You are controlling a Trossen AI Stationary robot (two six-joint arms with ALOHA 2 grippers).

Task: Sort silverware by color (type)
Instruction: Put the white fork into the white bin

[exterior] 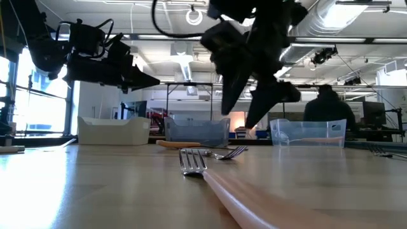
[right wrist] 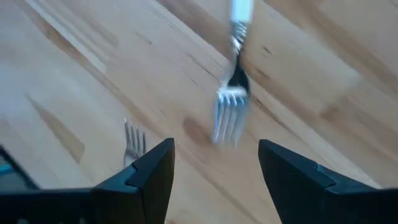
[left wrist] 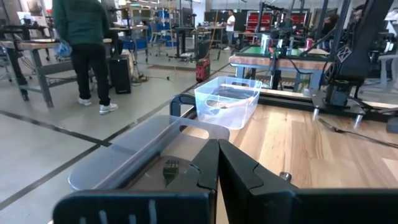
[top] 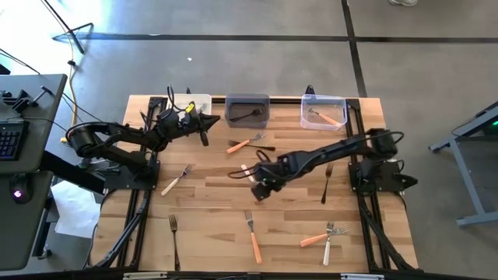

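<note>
Several slim forks lie flat on the wooden table (top: 210, 210). A white-handled fork (right wrist: 231, 99) lies on the table's middle, just below and ahead of my open, empty right gripper (right wrist: 216, 152), which hovers above it (top: 261, 185). Another fork's tines (right wrist: 132, 140) show beside it. An orange-handled fork (top: 240, 145) and a dark fork (top: 266, 148) lie in front of the bins. My left gripper (top: 212, 122) is shut and empty, raised between the white bin (top: 193, 103) and the grey bin (top: 247, 110); its fingers (left wrist: 214, 165) point toward the clear bin (left wrist: 227, 99).
The three bins stand along the far edge; the clear bin (top: 324, 111) holds an orange-handled fork and the grey bin a dark one. More forks lie at the left (top: 177, 180), right (top: 327, 183) and near edge (top: 253, 237) (top: 320, 238) (top: 174, 237). People stand beyond the table.
</note>
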